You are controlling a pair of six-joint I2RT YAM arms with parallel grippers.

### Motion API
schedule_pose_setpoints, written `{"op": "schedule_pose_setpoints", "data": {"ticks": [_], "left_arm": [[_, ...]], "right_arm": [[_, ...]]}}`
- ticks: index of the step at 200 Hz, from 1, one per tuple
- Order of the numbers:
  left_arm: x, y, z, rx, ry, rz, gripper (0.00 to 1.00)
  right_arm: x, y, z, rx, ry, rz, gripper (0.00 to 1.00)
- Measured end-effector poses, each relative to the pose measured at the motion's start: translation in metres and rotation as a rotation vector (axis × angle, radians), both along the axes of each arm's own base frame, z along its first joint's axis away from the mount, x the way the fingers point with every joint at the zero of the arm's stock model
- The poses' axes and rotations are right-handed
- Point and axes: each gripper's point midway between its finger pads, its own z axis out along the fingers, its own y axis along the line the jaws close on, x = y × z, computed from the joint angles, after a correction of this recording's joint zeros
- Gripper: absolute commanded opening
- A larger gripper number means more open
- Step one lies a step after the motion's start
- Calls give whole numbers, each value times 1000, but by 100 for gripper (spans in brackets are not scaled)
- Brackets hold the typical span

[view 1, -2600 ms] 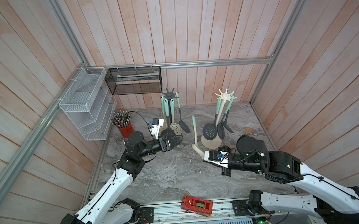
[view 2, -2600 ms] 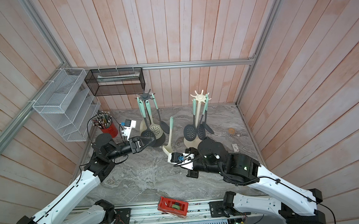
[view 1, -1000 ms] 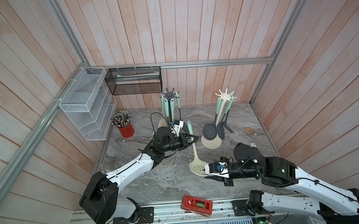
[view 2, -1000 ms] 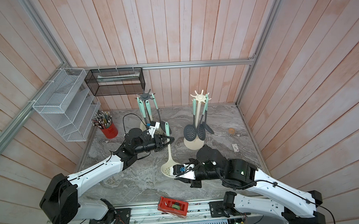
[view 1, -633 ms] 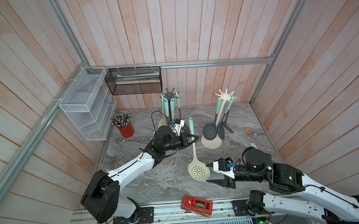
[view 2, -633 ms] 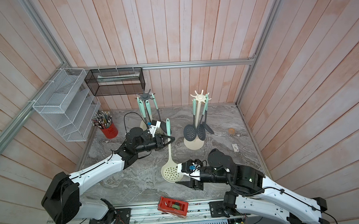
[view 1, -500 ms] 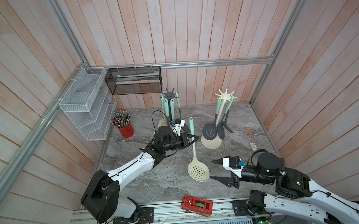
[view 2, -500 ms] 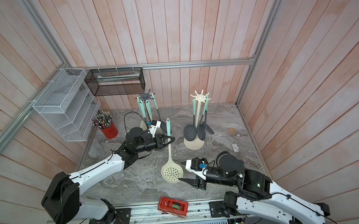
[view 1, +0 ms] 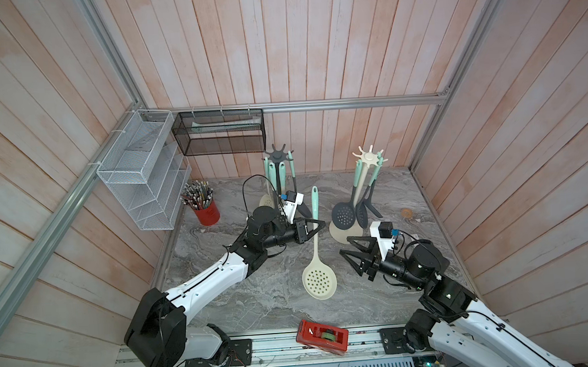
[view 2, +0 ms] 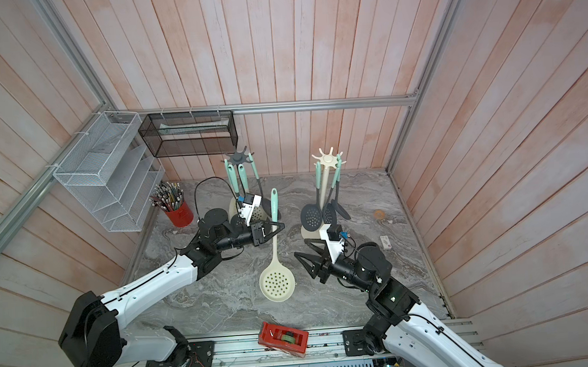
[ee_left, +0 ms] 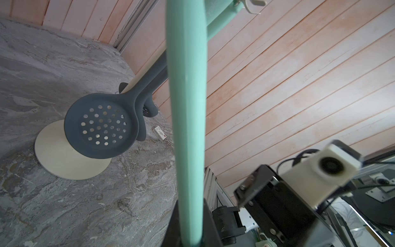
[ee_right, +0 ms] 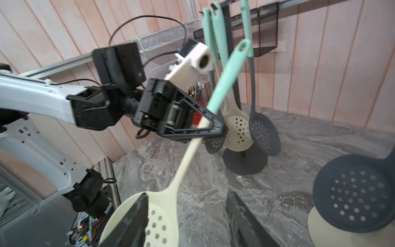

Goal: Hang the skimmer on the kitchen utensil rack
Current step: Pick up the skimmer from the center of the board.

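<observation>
The skimmer [view 1: 319,281] is cream with a mint handle and hangs head-down over the table's middle. My left gripper [view 1: 317,224] is shut on its handle where mint meets cream, as the left wrist view shows up close [ee_left: 190,226]. The skimmer's handle end points toward the dark utensil rack [view 1: 277,156] behind it. A cream rack [view 1: 367,157] with dark utensils stands to the right. My right gripper [view 1: 346,246] is open and empty, right of the skimmer's head. In the right wrist view its left finger partly hides the skimmer's head [ee_right: 162,224].
A red pencil cup [view 1: 206,213] stands at the back left below a white wire shelf [view 1: 140,175] and a black mesh basket [view 1: 219,136]. A red tape dispenser [view 1: 322,336] lies on the front rail. A small round disc [view 1: 405,213] lies at the right.
My right gripper has let go of the skimmer's head, opened, and drawn back to the right. The skimmer now hangs from my left gripper alone.
</observation>
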Motion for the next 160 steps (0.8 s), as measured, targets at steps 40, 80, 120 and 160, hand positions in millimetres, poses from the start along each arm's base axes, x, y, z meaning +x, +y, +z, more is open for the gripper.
{"op": "schedule_pose_setpoints", "data": {"ticks": [40, 80, 120, 160], "left_arm": [[-7, -3, 13, -30, -99, -50, 0], [-16, -9, 20, -68, -148, -127, 0], [-25, -11, 25, -85, -197, -180, 0], [-28, -16, 26, -96, -216, -218, 0]], "right_arm": [[-11, 10, 3, 84, 27, 147, 61], [-15, 23, 6, 109, 34, 245, 61], [-9, 30, 2, 116, 57, 260, 62], [-5, 36, -1, 116, 58, 282, 62]]}}
